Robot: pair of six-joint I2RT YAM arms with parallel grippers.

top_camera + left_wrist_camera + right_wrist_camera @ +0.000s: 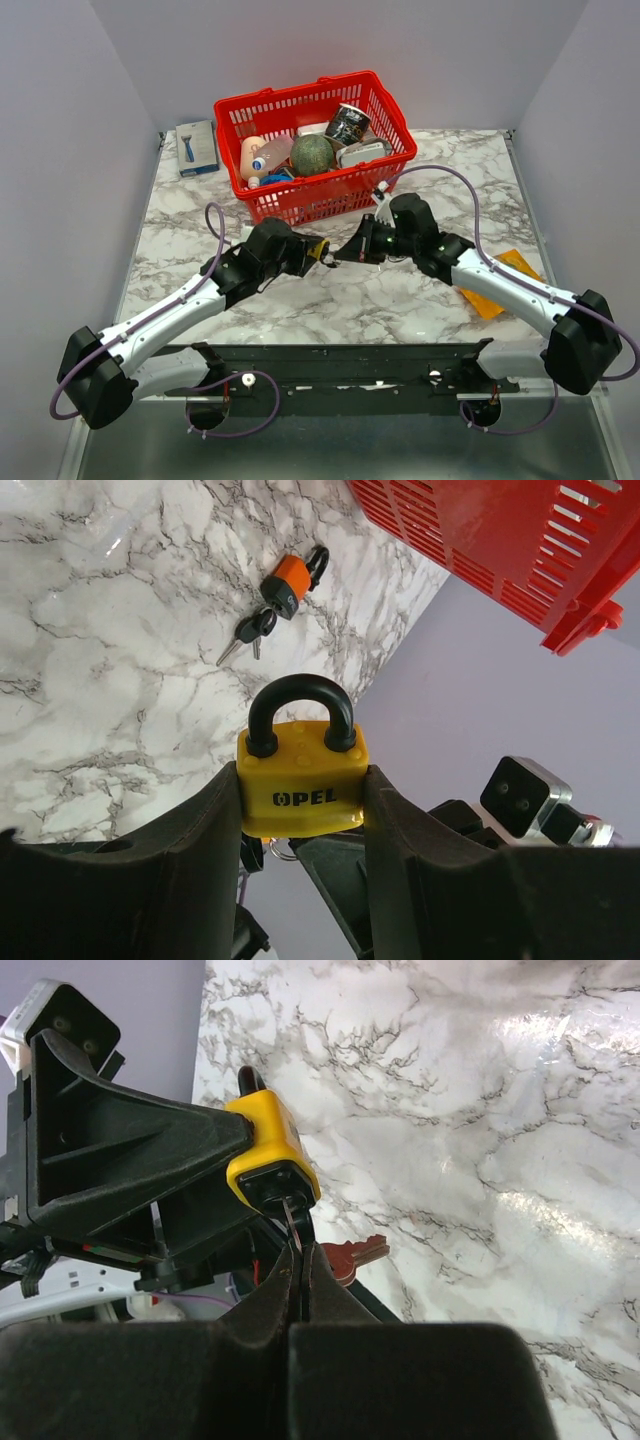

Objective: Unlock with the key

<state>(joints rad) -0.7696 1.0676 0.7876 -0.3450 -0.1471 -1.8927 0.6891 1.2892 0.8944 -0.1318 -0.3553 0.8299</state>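
Clamping the yellow padlock (pixel 300 780) by its sides, the left pincer (pixel 312 252) holds it just in front of the red basket (pixel 318 196); the right pincer (pixel 297 1260) pinches the key (pixel 292 1218) at its keyhole.

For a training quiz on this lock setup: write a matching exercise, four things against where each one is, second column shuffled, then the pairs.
1 yellow padlock
2 orange padlock
3 key at the yellow padlock's underside
4 green ball

A in the red basket
B clamped in the left gripper
C lying on the marble table
D pinched in the shut right gripper

Pairs: 1-B, 2-C, 3-D, 4-A
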